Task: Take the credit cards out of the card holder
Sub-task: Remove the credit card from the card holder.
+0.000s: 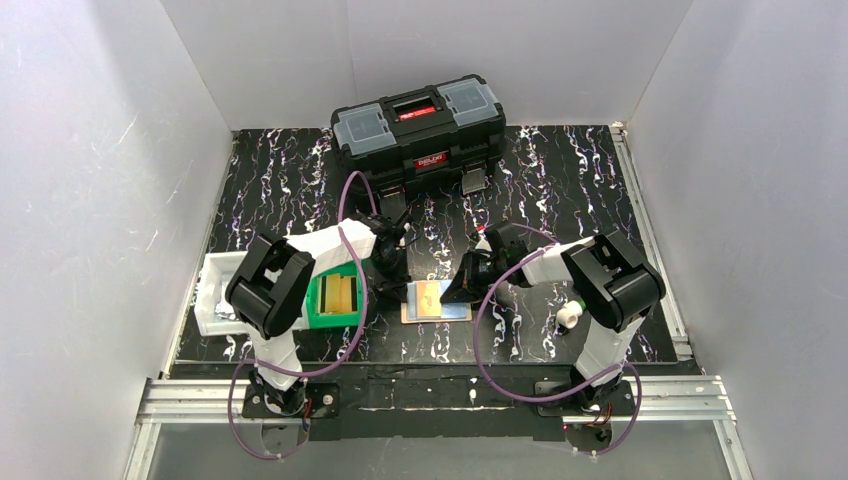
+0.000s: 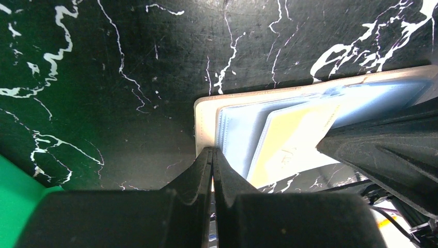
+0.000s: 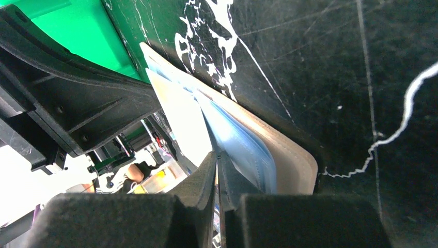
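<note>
Your left gripper [image 2: 212, 155] has its fingers pressed together, tips touching the edge of the open card holder [image 2: 205, 118], with nothing visibly held. Your right gripper [image 3: 217, 160] is closed over the middle of the holder; you cannot tell whether it nips the yellow card [image 2: 294, 139] lying over the blue lining [image 2: 235, 134]. Expect light, stiff, slick cards: pinch an exposed edge and slide it flat. The marbled table [image 2: 129, 77] looks smooth. A green bin [image 2: 15, 181] sits just beside the left fingers, with a toolbox [image 1: 420, 125] well beyond.
</note>
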Robot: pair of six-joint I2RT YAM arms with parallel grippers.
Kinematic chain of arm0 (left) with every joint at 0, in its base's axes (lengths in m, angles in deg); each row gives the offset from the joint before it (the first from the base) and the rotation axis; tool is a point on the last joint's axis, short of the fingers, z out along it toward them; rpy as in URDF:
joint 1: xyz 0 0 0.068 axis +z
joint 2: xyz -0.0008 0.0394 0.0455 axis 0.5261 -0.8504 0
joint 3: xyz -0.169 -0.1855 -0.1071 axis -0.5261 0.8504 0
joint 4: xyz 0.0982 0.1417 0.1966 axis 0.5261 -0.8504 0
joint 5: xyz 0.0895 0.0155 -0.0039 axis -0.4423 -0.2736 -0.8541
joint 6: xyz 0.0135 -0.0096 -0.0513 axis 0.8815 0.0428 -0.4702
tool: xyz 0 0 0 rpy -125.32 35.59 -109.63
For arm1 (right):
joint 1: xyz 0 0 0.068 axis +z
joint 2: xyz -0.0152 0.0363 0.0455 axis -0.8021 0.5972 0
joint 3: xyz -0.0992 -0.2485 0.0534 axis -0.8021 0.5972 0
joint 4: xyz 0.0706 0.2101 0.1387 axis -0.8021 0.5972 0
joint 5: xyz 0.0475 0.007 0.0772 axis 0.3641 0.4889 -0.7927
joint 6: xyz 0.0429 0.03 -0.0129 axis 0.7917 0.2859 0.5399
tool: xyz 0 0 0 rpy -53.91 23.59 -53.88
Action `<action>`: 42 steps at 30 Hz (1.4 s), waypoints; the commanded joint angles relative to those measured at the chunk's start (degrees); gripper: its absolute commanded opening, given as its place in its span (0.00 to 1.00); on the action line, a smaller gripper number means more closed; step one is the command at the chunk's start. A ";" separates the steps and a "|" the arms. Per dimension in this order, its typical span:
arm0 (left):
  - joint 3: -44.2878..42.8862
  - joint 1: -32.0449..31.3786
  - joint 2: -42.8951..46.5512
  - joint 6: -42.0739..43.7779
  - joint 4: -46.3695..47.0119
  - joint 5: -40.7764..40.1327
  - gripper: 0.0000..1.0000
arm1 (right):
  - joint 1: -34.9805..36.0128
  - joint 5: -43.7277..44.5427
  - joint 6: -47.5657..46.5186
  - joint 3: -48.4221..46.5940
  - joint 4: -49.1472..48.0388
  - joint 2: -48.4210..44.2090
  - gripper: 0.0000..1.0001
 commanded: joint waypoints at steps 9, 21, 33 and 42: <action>-3.83 -0.76 1.88 5.95 -9.83 -4.34 0.02 | -0.34 1.14 -1.31 -0.55 1.62 -0.53 0.11; -7.39 -2.01 2.81 5.39 -6.86 2.36 0.09 | -0.35 0.94 -1.37 -0.90 1.77 0.18 0.11; -5.76 -2.02 -3.23 5.29 -2.49 4.13 0.03 | -0.35 0.77 -1.48 -1.43 2.20 0.40 0.11; -3.73 -2.02 -5.72 3.84 -3.49 1.01 0.00 | -0.35 -0.53 -0.20 -1.70 1.02 -0.47 0.27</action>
